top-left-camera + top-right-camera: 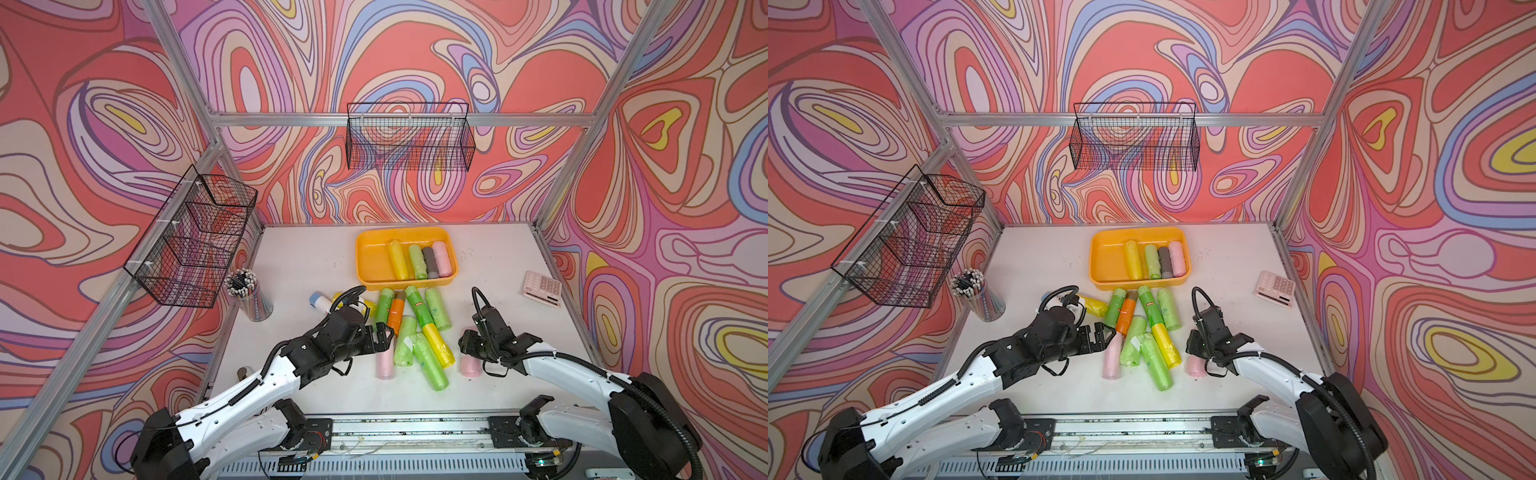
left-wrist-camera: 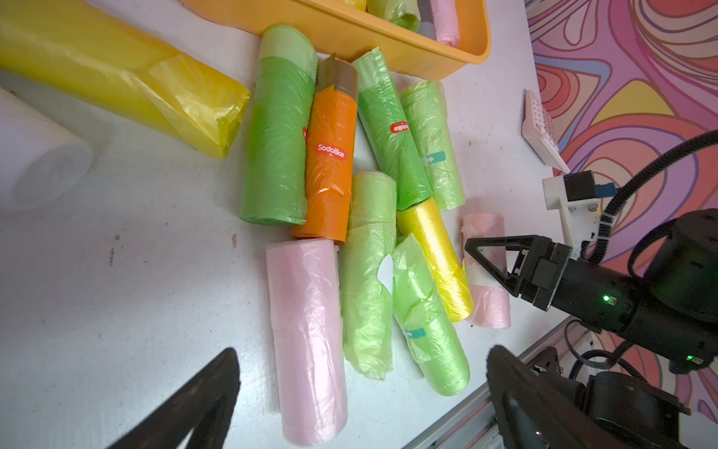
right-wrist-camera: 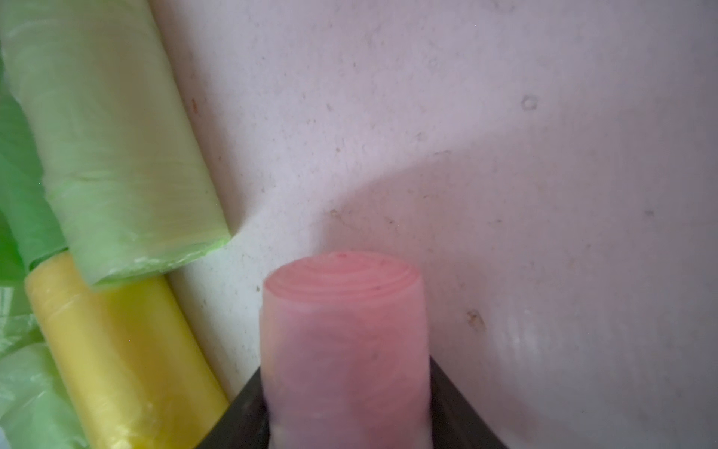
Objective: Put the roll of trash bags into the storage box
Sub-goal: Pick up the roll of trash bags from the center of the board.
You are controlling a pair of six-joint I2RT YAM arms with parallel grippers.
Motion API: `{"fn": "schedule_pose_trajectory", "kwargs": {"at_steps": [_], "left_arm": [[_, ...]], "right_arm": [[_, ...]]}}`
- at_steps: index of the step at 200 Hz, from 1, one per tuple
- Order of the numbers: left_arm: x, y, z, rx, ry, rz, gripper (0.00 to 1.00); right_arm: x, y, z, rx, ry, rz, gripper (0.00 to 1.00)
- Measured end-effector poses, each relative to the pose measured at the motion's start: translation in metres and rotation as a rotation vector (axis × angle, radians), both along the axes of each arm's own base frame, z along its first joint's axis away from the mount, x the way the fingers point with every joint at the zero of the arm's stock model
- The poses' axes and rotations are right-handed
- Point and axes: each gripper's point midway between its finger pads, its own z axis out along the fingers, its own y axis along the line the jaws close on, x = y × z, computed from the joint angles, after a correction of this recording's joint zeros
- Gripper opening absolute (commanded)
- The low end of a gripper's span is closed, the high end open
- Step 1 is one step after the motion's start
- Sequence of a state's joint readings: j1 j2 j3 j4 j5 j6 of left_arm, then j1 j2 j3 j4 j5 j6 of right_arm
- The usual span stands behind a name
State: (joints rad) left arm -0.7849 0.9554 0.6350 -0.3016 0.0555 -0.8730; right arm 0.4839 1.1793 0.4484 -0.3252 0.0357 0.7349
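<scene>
The orange-yellow storage box [image 1: 370, 257] [image 1: 1105, 258] [image 2: 349, 33] stands at the back of the table with several rolls in it. In front of it lies a pile of loose green, yellow, orange and pink rolls [image 1: 409, 328] [image 2: 369, 217]. A short pink roll of trash bags [image 1: 470, 366] [image 1: 1196, 368] [image 2: 490, 307] [image 3: 344, 330] lies apart at the pile's right. My right gripper [image 1: 468, 348] [image 1: 1194, 347] [image 3: 345, 388] is shut on it, a finger against each side. My left gripper [image 1: 384, 332] [image 1: 1102, 332] [image 2: 363, 350] hangs open over the pile's left side, above a long pink roll [image 2: 307, 338].
A pink calculator [image 1: 542, 287] lies near the table's right edge. A cup of pencils [image 1: 248, 293] stands at the left edge. A white and blue roll [image 1: 320, 301] lies behind my left arm. Black wire baskets hang on the back rail [image 1: 409, 137] and left rail [image 1: 191, 241].
</scene>
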Motion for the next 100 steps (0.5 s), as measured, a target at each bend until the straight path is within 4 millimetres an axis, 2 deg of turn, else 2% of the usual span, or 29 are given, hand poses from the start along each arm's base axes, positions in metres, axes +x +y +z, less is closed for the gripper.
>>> {"fn": "schedule_pose_trajectory", "kwargs": {"at_steps": [55, 100], "left_arm": [[0.002, -0.010, 0.007, -0.043, -0.014, -0.025, 1.00], [0.003, -0.018, 0.001, -0.047, 0.005, -0.048, 1.00]], "right_arm": [[0.008, 0.002, 0.000, -0.006, -0.005, -0.010, 0.42], [0.009, 0.005, 0.001, 0.009, -0.003, -0.008, 0.39]]}}
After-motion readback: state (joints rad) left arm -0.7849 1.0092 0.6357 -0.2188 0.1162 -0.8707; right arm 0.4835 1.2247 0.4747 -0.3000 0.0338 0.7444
